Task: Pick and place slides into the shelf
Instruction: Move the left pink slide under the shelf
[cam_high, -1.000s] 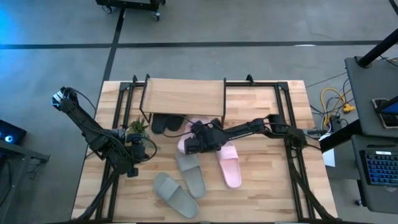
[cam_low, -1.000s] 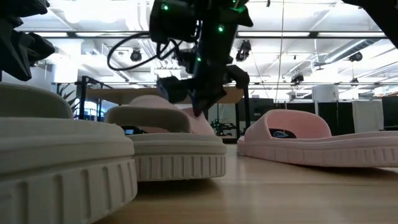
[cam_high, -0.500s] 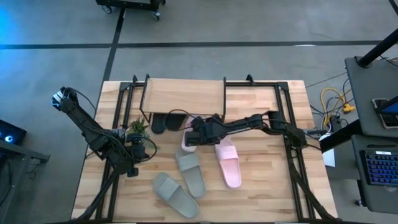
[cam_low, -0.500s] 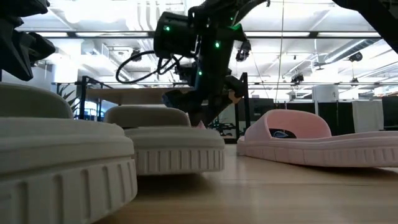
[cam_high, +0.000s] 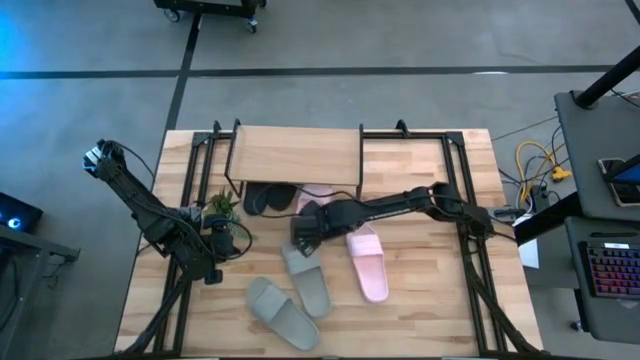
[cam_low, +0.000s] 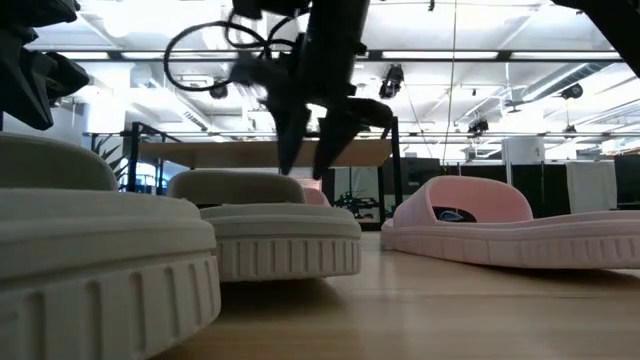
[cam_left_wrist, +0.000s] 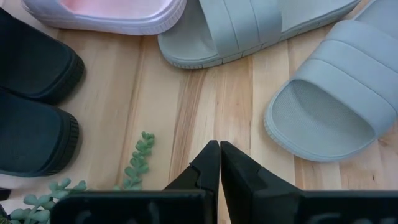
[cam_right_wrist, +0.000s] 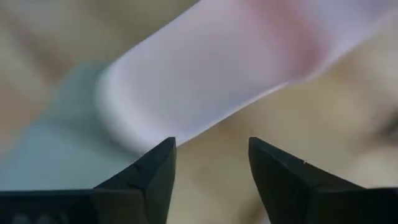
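Shelf (cam_high: 295, 152): pale plank top, thin black legs; black pair (cam_high: 265, 197) and one pink slide (cam_high: 317, 190) underneath, pushed deeper than before. Matte ribbed grey-green pair (cam_high: 305, 279), second pink slide (cam_high: 367, 262) on your counter (cam_high: 430, 310). Right gripper (cam_high: 303, 232): jaws wide, now empty, withdrawn. Left gripper (cam_left_wrist: 219, 163): jaws closed, empty.

Six slides: two black (cam_high: 262, 198) and one pink (cam_high: 318, 190) under the one shelf (cam_high: 296, 153), a second pink (cam_high: 367, 262), and two grey-green (cam_high: 306, 276). One small plant (cam_high: 220, 205).

Black slides (cam_high: 265, 198) and pink slide (cam_high: 318, 191) crowd the shelf (cam_high: 296, 153).
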